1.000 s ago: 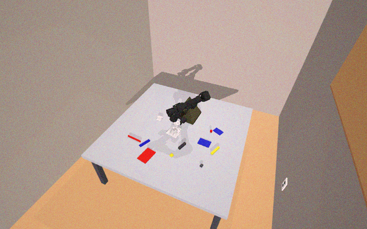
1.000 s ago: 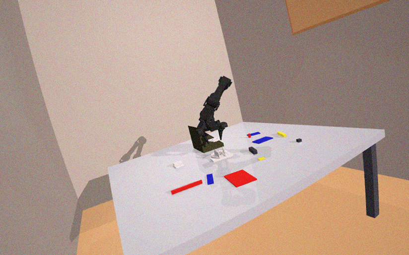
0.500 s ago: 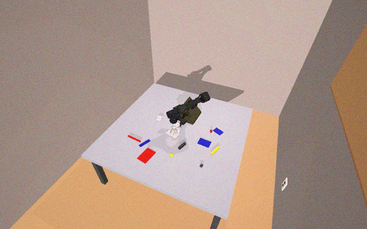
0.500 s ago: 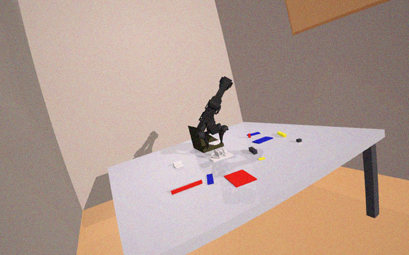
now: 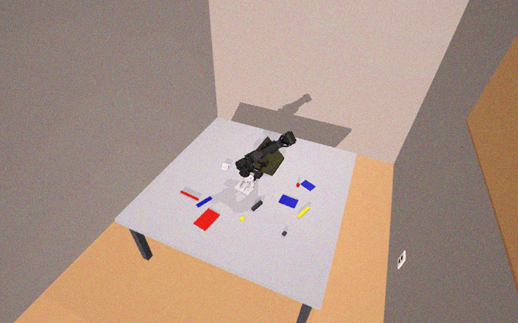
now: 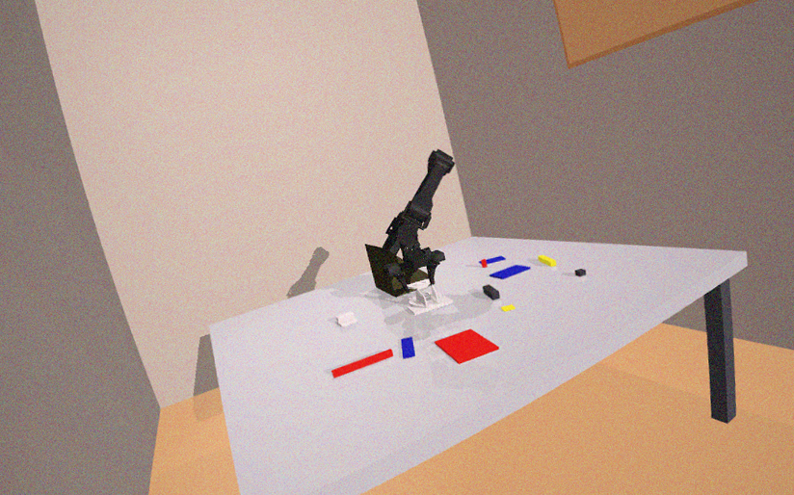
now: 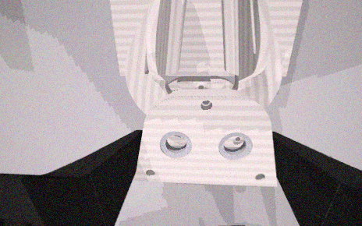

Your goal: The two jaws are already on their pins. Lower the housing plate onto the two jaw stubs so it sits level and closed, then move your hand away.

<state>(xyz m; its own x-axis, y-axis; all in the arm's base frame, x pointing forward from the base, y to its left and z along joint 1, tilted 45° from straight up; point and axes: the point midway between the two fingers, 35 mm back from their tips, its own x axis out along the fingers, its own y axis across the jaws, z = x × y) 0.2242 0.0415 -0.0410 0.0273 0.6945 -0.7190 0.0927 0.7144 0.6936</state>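
Observation:
My gripper [image 5: 250, 177] [image 6: 418, 285] [image 7: 203, 137] is shut on the white housing plate [image 7: 207, 121], one black finger at each side edge. The plate has two large ringed holes and three small ones. It looks roughly level, low over the near end of the white base [image 5: 243, 191] [image 6: 439, 304] [image 7: 121, 47]. The base stands on the table, with long upright white parts extending beyond the plate's far edge in the wrist view. The jaw stubs are mostly hidden under the plate; a small round detail shows through its right ringed hole. Whether the plate touches the stubs cannot be told.
A dark olive angled block [image 5: 273, 166] [image 6: 380, 276] stands close behind the base. A small white part [image 5: 225, 166] [image 6: 346, 319] lies to the left. A black block [image 5: 256, 205] [image 6: 490, 292], red tile [image 5: 206, 219] [image 6: 467, 345] and blue strip [image 5: 204, 201] [image 6: 407, 347] lie around it.

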